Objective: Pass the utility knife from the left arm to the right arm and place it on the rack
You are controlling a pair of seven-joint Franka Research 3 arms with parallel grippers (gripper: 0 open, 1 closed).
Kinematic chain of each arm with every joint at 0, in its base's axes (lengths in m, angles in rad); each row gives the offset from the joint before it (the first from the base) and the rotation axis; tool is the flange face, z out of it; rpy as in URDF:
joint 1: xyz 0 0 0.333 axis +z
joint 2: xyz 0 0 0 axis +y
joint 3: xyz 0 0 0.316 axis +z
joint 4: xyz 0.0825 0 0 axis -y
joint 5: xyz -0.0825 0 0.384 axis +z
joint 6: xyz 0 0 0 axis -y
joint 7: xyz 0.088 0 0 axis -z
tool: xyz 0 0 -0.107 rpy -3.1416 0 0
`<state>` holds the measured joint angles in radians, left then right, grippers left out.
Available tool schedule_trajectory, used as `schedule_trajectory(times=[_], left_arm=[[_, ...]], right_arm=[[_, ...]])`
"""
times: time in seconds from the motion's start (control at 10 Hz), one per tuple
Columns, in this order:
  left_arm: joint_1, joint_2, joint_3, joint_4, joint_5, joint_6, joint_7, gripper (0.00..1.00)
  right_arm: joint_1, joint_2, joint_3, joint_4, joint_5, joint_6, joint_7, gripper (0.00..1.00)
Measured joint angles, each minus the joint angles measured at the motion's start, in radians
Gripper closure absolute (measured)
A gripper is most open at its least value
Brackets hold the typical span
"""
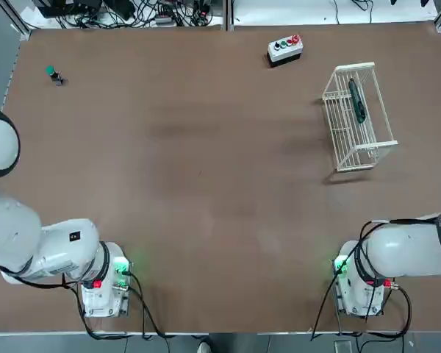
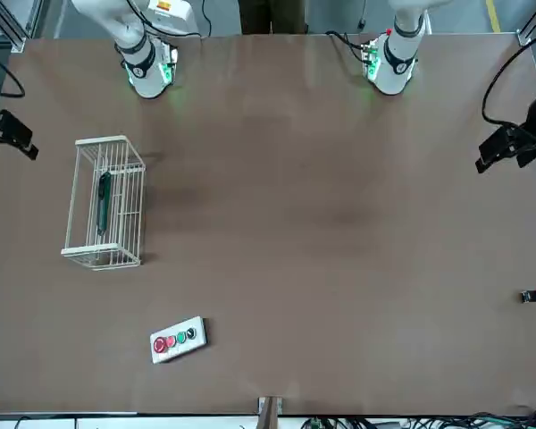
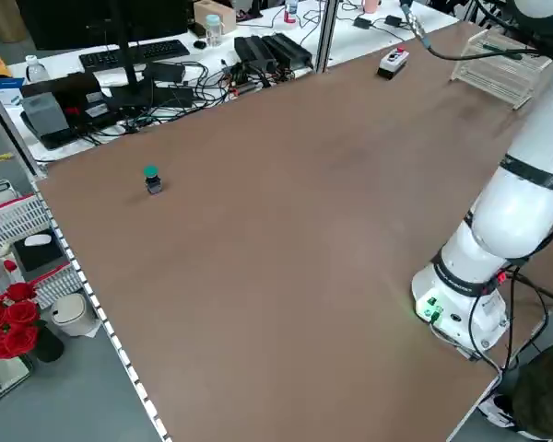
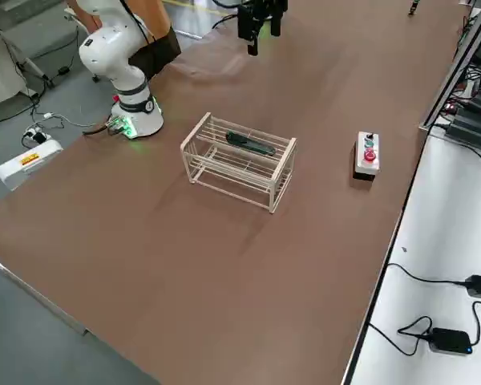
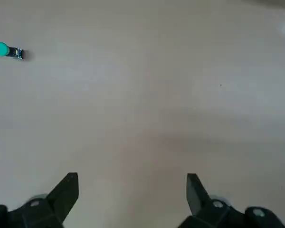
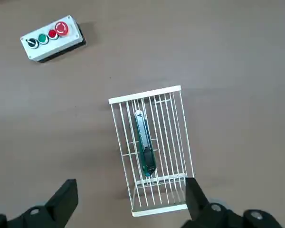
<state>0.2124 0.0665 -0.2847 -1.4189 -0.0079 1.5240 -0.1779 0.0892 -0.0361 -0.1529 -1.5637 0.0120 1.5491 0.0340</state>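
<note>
The right two-finger black gripper [image 6: 132, 183] is spread and empty, raised near the rack; the left black gripper [image 5: 133, 176] is likewise spread, raised over the robot's left side. The slim dark-green and black utility knife [image 6: 145, 145] lies lengthwise on the white wire rack [image 6: 159, 209]. Expect a light, stiff, possibly slippery body. If regripping, pinch mid-body across its narrow width, clear of the bars.

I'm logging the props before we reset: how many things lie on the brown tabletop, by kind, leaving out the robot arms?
Slim dark green and black utility knife, on the rack: 1
White wire rack: 1
White button box with black base: 1
Small green-topped black knob: 1
Total: 4
</note>
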Motion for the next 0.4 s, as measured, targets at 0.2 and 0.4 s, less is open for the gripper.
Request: schedule_trajectory(times=[0.2, 0.4], left_arm=[[-0.001, 0.000, 0.000, 0.000, 0.000, 0.000, 0.013, 0.00], [-0.004, 0.000, -0.002, 0.000, 0.000, -0.009, 0.056, 0.00]], right_arm=[[-0.001, 0.017, 0.000, 0.002, 0.000, -0.016, 0.001, 0.00], [-0.001, 0.018, 0.000, 0.005, 0.000, -0.022, 0.001, 0.00]])
